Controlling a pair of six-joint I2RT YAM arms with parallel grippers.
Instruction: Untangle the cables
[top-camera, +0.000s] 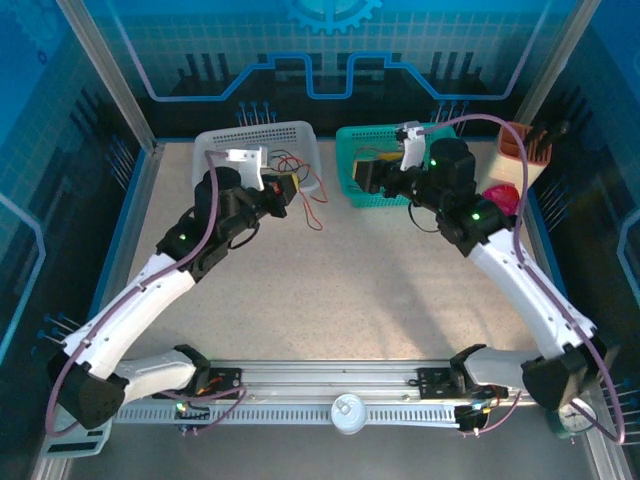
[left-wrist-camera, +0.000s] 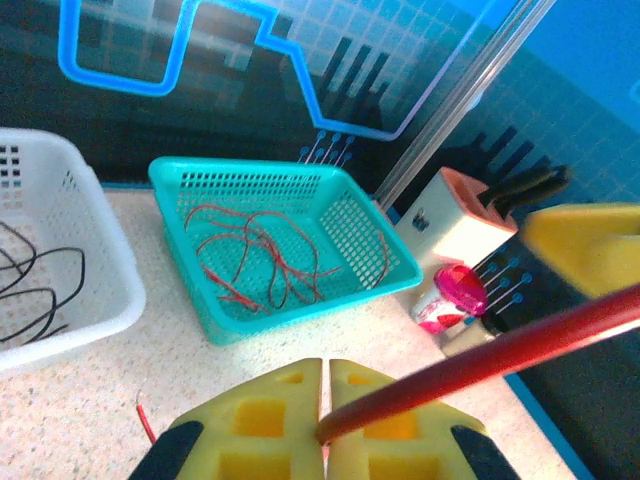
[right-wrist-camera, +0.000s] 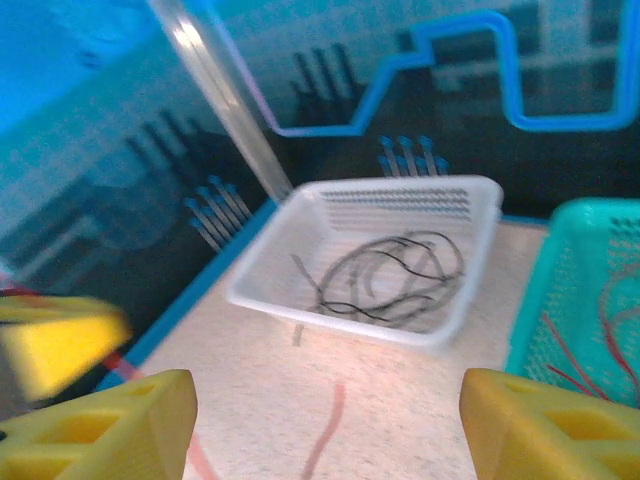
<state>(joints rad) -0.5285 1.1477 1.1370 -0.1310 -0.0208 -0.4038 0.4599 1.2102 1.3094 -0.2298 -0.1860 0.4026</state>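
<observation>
Red cable (left-wrist-camera: 480, 365) pinched in left gripper (left-wrist-camera: 322, 425), jaws pressed together, loose end hanging above table (left-wrist-camera: 90, 400). Right gripper (right-wrist-camera: 325, 425) spread wide, holding nothing. Other red cables (left-wrist-camera: 262, 255) sit in teal basket (left-wrist-camera: 350, 215), black cables (right-wrist-camera: 390, 275) in white basket (right-wrist-camera: 470, 200). Best approach: lift slowly, keep the pinch firm, keep the tail clear of the white basket rim.

White basket (left-wrist-camera: 90, 235) beside teal basket (left-wrist-camera: 250, 173); knife block (left-wrist-camera: 450, 222) farther right.

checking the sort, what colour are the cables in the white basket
Black: the cables in the white basket show clearest in the right wrist view.
</observation>
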